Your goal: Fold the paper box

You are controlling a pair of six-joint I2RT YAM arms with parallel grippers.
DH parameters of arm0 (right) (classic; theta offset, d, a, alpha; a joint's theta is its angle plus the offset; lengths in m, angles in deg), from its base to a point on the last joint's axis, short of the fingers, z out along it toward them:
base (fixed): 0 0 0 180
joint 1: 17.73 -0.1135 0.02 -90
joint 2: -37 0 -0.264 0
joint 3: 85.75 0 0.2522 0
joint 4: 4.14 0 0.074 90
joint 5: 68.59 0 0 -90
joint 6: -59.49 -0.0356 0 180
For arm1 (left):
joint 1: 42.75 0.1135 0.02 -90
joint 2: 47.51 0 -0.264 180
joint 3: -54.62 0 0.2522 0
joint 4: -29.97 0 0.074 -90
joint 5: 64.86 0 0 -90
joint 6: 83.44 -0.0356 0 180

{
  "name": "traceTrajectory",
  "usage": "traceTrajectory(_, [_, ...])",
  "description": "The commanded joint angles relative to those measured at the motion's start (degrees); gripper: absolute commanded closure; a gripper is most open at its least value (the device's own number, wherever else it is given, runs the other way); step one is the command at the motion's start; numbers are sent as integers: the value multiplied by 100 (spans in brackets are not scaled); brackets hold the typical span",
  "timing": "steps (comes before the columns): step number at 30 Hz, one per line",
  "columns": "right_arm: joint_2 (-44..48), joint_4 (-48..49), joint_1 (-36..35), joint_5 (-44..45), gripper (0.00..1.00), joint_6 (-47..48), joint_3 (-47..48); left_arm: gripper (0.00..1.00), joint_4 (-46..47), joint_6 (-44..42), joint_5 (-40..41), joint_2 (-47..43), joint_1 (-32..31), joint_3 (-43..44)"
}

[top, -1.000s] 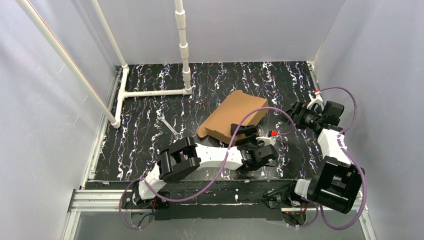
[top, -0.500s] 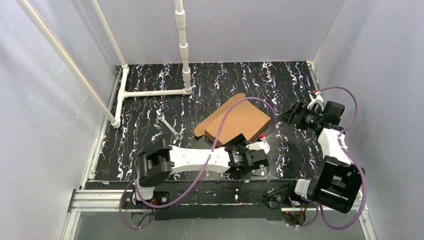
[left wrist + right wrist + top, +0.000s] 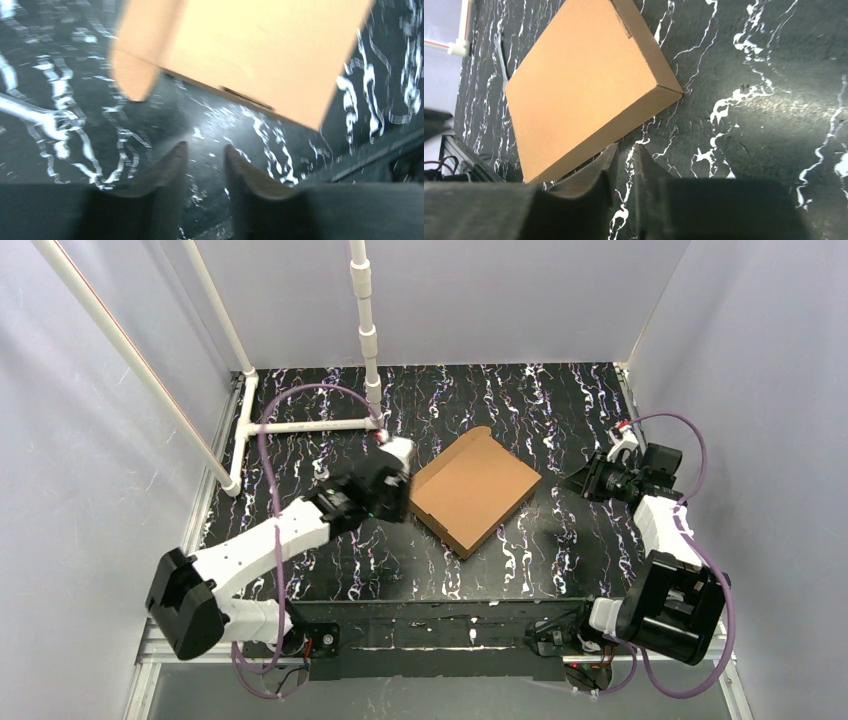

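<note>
Since the box (image 3: 475,488) sat closed on the table (image 3: 560,410) with the left pincer (image 3: 205,155) and right pincer (image 3: 624,155) barely spread, holding nothing, I figured its loose flap (image 3: 132,75) could let it pop open.

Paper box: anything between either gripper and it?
Nothing visible. Only bare table separates the left gripper and the right gripper from the paper box; neither touches it.

Left arm (image 3: 250,550) and right arm (image 3: 662,525): white link shells, chunky black joint housings. A purple cable (image 3: 268,430) loops along each. Left hand (image 3: 205,150) and right hand (image 3: 625,147): dark tapered fingers (image 3: 165,170).
</note>
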State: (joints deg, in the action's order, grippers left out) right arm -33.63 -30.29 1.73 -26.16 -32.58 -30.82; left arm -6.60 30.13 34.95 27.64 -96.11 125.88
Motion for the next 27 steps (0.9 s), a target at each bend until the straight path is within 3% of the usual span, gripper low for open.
traceTrajectory(1, [-218,-205,-398,386,82,189,130,82,359,250,-711,-477,1249,-267])
traceTrajectory(6, [-328,375,-1057,1307,98,-132,-138,95,718,189,-1307,241,2030,-202])
traceTrajectory(15, [-626,850,-1699,2501,99,-527,-191,100,1505,174,-2505,1765,2177,278])
traceTrajectory(21, [-1291,772,-1902,2497,99,-448,308,100,2098,495,-3149,1833,1724,-191])
traceTrajectory(27, [-2057,653,-2164,2485,98,-156,1298,100,2637,984,-3038,2003,766,-347])
